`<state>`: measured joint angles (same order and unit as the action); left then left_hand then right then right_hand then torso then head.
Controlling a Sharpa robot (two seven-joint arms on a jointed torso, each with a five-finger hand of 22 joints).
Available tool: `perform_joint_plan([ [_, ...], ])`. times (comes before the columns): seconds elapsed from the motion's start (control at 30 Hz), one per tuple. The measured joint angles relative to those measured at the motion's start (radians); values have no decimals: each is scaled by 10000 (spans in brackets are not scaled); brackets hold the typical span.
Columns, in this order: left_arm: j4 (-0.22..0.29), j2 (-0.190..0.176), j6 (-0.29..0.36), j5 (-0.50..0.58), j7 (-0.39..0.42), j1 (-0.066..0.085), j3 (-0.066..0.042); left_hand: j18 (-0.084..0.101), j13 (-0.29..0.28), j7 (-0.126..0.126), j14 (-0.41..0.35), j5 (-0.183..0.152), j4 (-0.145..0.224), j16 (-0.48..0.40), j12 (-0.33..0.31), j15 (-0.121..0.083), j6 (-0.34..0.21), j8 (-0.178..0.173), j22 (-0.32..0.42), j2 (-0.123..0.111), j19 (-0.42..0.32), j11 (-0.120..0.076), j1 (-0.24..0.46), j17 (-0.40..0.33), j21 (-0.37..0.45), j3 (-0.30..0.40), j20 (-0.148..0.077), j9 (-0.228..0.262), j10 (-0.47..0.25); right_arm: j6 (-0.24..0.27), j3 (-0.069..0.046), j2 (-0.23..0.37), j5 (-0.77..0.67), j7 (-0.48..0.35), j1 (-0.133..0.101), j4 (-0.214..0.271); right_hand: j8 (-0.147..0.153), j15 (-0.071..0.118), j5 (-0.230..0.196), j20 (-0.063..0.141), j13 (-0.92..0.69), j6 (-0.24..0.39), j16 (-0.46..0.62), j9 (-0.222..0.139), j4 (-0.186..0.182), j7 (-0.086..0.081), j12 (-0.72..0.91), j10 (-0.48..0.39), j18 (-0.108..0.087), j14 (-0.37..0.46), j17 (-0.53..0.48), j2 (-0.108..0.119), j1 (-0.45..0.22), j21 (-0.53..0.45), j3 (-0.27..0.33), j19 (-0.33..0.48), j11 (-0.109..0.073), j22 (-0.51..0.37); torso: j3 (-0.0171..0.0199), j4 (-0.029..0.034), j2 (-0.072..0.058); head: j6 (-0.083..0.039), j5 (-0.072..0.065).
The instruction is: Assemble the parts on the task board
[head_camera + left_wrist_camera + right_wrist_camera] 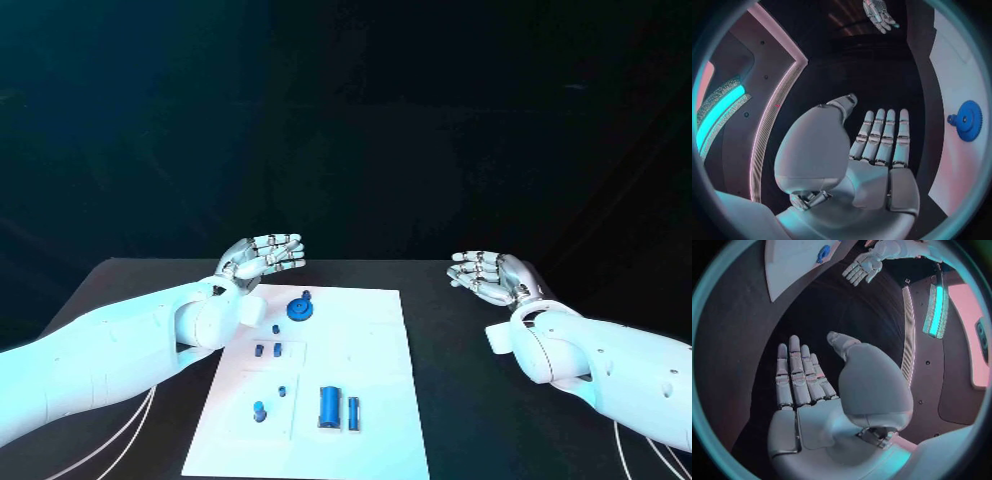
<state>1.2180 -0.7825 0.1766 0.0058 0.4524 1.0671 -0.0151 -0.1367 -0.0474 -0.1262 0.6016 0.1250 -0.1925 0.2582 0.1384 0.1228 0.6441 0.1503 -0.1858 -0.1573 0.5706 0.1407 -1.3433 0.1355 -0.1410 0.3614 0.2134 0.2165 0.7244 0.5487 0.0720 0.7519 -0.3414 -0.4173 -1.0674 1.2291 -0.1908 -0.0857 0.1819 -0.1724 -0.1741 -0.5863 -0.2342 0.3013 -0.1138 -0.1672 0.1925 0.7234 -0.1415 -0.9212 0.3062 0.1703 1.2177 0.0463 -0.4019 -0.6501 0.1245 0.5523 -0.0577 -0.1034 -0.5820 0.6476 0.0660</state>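
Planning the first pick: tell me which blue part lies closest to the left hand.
The round blue gear at the task board's far end, just beside the left hand; the other blue parts lie nearer the robot.

White-shelled arms ending in silver segmented hands.
Smooth, glossy white casings were seen on both arms, with thin pale cables trailing beneath them. The left silver many-fingered hand (263, 256) and the right silver many-fingered hand (488, 273) were built of jointed metal segments, each thumb base covered by a rounded grey shell.
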Motion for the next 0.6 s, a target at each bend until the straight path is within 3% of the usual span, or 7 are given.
perform_joint_plan([
  [0.13,139,-16,75,-6,-32,-1,16,638,223,595,-2850,-595,911,-1232,-664,-582,-3048,-713,881,745,-2706,-668,2041,-643,671,-1712,-1016,-1024,-3429,81,-60,53,80,24,18,238,917,407,-874,828,844,2806,1132,-1442,544,789,-926,-3475,688,4148,-1469,-822,-1860,-223,1930,3119,-605,-2647,28,68,13,-33,-61],
  [0.2,292,-14,169,-8,-36,-3,23,769,287,765,-3673,-765,1181,-1584,-849,-752,-3927,-915,1137,961,-3484,-859,2863,-827,862,-2200,-1303,-1321,-4421,154,-116,76,179,23,26,480,1176,524,-1117,1061,1074,3596,1445,-1850,698,1020,-1186,-4458,883,5455,-1884,-1050,-2673,-252,2470,3997,-774,-3394,68,133,40,-76,-119],
  [0.23,419,-9,259,-8,-36,-4,26,867,320,860,-4116,-854,1316,-1773,-952,-841,-4405,-1028,1272,1076,-3906,-967,3405,-928,968,-2474,-1461,-1477,-4957,217,-162,96,275,17,36,685,1313,588,-1251,1186,1201,4027,1617,-2072,780,1142,-1326,-4986,885,6167,-2107,-1171,-3972,-301,2764,4473,-861,-3798,105,198,64,-111,-174],
  [0.3,638,-5,446,-10,-35,-7,34,1001,363,966,-4610,-962,1477,-1984,-1063,-944,-4937,-1146,1426,1207,-4373,-1082,4650,-1037,1083,-2768,-1638,-1662,-5552,331,-239,113,467,-9,55,1026,1463,658,-1399,1326,1341,4504,1805,-2315,877,1278,-1479,-5573,1048,6962,-2356,-1306,-5954,-329,3089,5001,-965,-4247,174,326,113,-179,-259],
  [0.4,1088,-12,933,-10,-13,-27,55,1016,405,1087,-5172,-1056,1679,-2220,-1186,-1055,-5537,-1294,1601,1352,-4911,-1213,7933,-1166,1210,-3083,-1834,-1860,-6232,624,-409,159,959,-105,92,1814,1646,739,-1569,1487,1503,5057,2017,-2597,985,1439,-1664,-6241,1123,7877,-2642,-1473,-8445,-375,3466,5607,-1080,-4767,309,556,198,-299,-422],
  [0.47,1476,-17,1400,-10,13,-41,71,1160,420,1134,-5397,-1104,1730,-2319,-1214,-1102,-5774,-1318,1668,1413,-5109,-1263,9383,-1216,1227,-3240,-1918,-1944,-6500,867,-514,174,1368,-204,109,2346,1719,772,-1627,1551,1572,5271,2110,-2708,1025,1497,-1732,-6503,1123,8230,-2755,-1533,-9434,-376,3614,5845,-1123,-4969,394,711,256,-374,-520],
  [0.6,2243,-13,2461,-9,97,-75,102,1161,439,1219,-5701,-1134,1845,-2433,-1270,-1187,-6090,-1372,1763,1495,-5393,-1352,11453,-1290,1305,-3410,-2038,-2053,-6869,1317,-653,216,2113,-405,135,3026,1777,822,-1688,1650,1657,5555,2203,-2861,1099,1609,-1793,-6859,1276,8736,-2910,-1623,-10840,-376,3799,6177,-1206,-5254,500,898,329,-450,-622],
])
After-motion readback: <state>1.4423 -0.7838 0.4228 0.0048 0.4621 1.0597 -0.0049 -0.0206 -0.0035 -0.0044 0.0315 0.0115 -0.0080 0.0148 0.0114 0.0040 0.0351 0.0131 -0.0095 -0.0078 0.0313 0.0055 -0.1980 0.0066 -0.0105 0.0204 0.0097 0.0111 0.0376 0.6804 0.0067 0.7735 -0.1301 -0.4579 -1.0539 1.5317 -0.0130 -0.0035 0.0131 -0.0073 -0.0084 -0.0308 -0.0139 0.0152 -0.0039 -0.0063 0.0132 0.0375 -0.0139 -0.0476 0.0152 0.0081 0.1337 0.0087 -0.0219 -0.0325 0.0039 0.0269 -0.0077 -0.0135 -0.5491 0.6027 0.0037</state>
